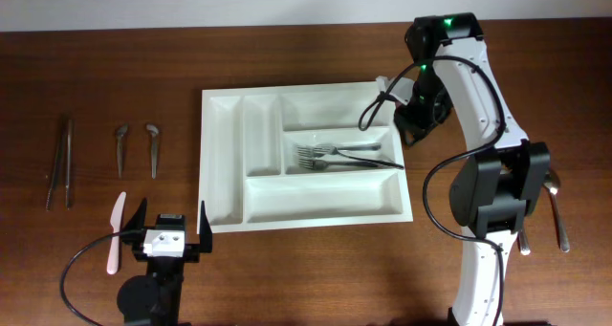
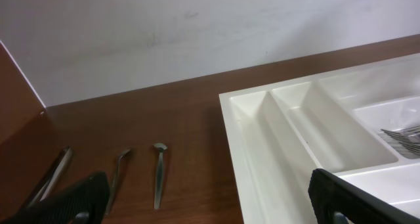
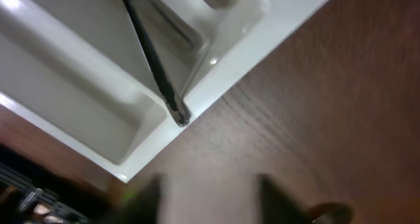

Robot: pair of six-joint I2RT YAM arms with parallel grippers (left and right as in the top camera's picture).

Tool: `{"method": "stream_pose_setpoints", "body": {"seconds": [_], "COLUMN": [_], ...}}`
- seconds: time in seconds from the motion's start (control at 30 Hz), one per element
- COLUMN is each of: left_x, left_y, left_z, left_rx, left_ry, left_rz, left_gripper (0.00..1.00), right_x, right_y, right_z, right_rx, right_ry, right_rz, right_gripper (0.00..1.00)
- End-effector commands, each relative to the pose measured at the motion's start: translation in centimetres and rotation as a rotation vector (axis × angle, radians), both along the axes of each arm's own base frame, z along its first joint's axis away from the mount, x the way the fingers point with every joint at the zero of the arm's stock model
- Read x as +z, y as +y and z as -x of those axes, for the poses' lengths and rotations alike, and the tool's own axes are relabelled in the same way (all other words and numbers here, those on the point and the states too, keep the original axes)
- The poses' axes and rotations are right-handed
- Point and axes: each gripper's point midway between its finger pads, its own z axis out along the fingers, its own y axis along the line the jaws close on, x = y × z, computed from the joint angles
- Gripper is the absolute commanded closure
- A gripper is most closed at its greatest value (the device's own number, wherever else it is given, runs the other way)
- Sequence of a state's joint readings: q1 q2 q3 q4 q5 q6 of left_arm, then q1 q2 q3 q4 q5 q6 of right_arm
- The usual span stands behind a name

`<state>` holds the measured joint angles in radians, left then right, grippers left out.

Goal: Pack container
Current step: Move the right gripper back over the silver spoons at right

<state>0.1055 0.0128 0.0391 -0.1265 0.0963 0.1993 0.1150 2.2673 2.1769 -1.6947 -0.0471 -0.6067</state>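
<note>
The container, a white tray with several compartments [image 1: 222, 163], lies mid-table. A few metal forks [image 1: 317, 157] rest in its middle long compartment, and a dark slim utensil handle [image 3: 154, 60] lies across there with its end on the right rim [image 3: 223, 73]. My right gripper [image 1: 411, 125] hovers just off the tray's right edge. In the right wrist view it [image 3: 210, 198] is blurred, open, with nothing between the fingers. My left gripper [image 1: 168, 223] stands open near the front edge, left of the tray's corner [image 2: 262, 158]; its fingers [image 2: 65, 201] are empty.
Left of the tray lie long metal tongs [image 1: 59, 163], two small spoons [image 1: 121, 146] [image 1: 153, 146] and a pale pink knife [image 1: 116, 232]. More metal cutlery [image 1: 557, 211] lies at the right, partly hidden by the right arm. A cable [image 1: 373, 106] hangs over the tray's back right.
</note>
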Motion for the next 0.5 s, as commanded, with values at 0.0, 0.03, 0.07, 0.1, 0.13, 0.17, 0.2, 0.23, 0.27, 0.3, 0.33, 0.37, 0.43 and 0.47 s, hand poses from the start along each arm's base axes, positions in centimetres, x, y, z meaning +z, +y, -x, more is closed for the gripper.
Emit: {"method": "stream_pose_setpoints", "body": {"seconds": [0.0,0.03,0.07,0.1,0.13,0.17,0.2,0.23,0.27,0.3,0.33,0.37,0.43,0.47], "left_x": [-0.1,-0.1,-0.1,-0.1,-0.1,-0.1,-0.1,-0.1,-0.1,-0.1,-0.1,-0.1,-0.1,-0.1], "left_y": [0.2,0.2,0.2,0.2,0.2,0.2,0.2,0.2,0.2,0.2,0.2,0.2,0.2,0.2], "left_z": [0.0,0.0,0.0,0.0,0.0,0.0,0.0,0.0,0.0,0.0,0.0,0.0,0.0,0.0], "left_rx": [0.01,0.01,0.01,0.01,0.01,0.01,0.01,0.01,0.01,0.01,0.01,0.01,0.01,0.01], "left_ry": [-0.002,-0.002,-0.002,-0.002,-0.002,-0.002,-0.002,-0.002,-0.002,-0.002,-0.002,-0.002,-0.002,-0.002], "left_rz": [-0.016,-0.016,-0.016,-0.016,-0.016,-0.017,-0.017,-0.016,-0.016,-0.016,-0.016,-0.016,-0.016,-0.016], "left_gripper": [0.01,0.01,0.01,0.01,0.01,0.01,0.01,0.01,0.01,0.01,0.01,0.01,0.01,0.01], "right_x": [1.4,1.4,1.5,1.5,1.6,1.8,2.0,2.2,2.3,2.5,2.7,2.9,3.4,3.8], "right_y": [-2.3,-3.4,-4.7,-5.6,-6.7,-7.7,-8.7,-9.5,-10.0,-10.5,-11.1,-11.7,-12.0,-12.0], "right_z": [0.0,-0.1,-0.1,-0.1,-0.1,-0.1,0.1,0.4,0.8,1.5,2.6,3.7,5.7,6.3], "right_rx": [-0.134,-0.18,-0.233,-0.268,-0.31,-0.362,-0.41,-0.454,-0.482,-0.508,-0.533,-0.553,-0.56,-0.56], "right_ry": [-0.038,-0.042,-0.047,-0.05,-0.054,-0.058,-0.059,-0.058,-0.05,-0.039,-0.022,-0.008,0.007,-0.005], "right_rz": [0.085,0.122,0.161,0.18,0.195,0.203,0.206,0.204,0.188,0.17,0.164,0.164,0.114,0.079], "right_gripper": [0.01,0.01,0.01,0.01,0.01,0.01,0.01,0.01,0.01,0.01,0.01,0.02,0.01,0.01]}}
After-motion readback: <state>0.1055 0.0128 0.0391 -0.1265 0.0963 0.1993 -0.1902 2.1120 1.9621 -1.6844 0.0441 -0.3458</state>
